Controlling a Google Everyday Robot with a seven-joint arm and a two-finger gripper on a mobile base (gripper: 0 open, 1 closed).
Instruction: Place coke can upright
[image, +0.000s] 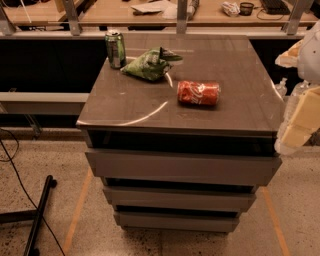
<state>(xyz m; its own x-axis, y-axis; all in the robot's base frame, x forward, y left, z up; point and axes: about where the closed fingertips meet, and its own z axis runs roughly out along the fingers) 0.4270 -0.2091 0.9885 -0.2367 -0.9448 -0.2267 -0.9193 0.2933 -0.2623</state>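
The red coke can lies on its side on the grey cabinet top, right of the middle, with its long axis running left to right. My gripper shows as pale blurred parts at the right edge of the view, off the cabinet's right side. It is well to the right of the can and does not touch it.
A green can stands upright at the cabinet's back left. A green crumpled bag lies beside it, behind and left of the coke can. The cabinet has drawers below. A black pole and cable lie on the floor at left.
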